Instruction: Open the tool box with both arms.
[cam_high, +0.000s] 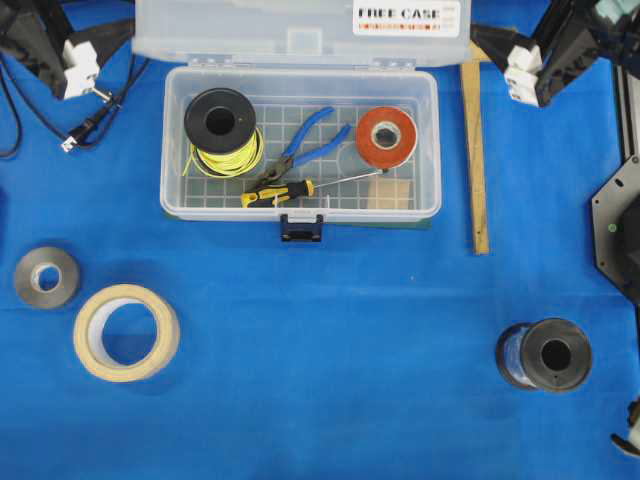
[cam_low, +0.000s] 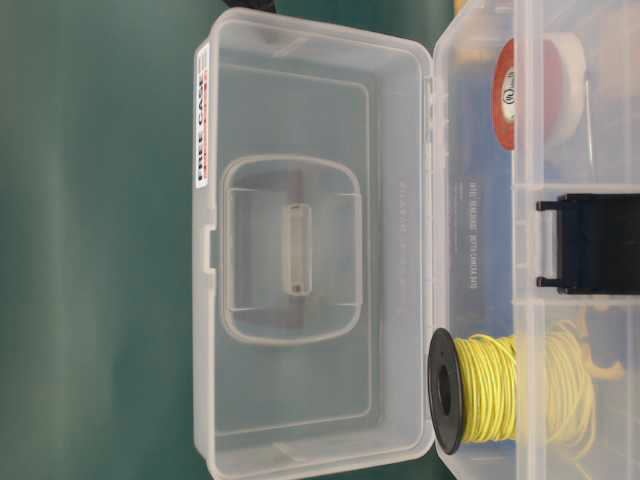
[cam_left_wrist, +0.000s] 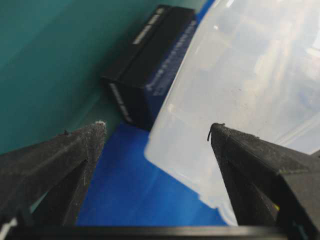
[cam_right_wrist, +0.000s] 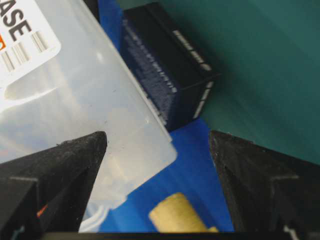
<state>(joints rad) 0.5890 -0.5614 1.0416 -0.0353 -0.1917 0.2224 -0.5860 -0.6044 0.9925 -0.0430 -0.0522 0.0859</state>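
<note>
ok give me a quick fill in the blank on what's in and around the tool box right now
1. The lid of the tool box is ____.
2. The wire on the spool inside the box is ____.
3. The pliers have ____ handles.
4. The left gripper and the right gripper are both ____.

Missing words: open; yellow; blue; open

The left arm (cam_high: 45, 45) sits at the top left corner of the overhead view, just beside the left end of the raised lid (cam_high: 300, 30) and apart from it. The left gripper (cam_left_wrist: 157, 137) has its two black pointed fingers spread wide with nothing between them. The right arm (cam_high: 560, 45) mirrors it at the lid's right end. The right gripper (cam_right_wrist: 157, 142) likewise stands wide, holding nothing, close to the lid's corner.
</note>
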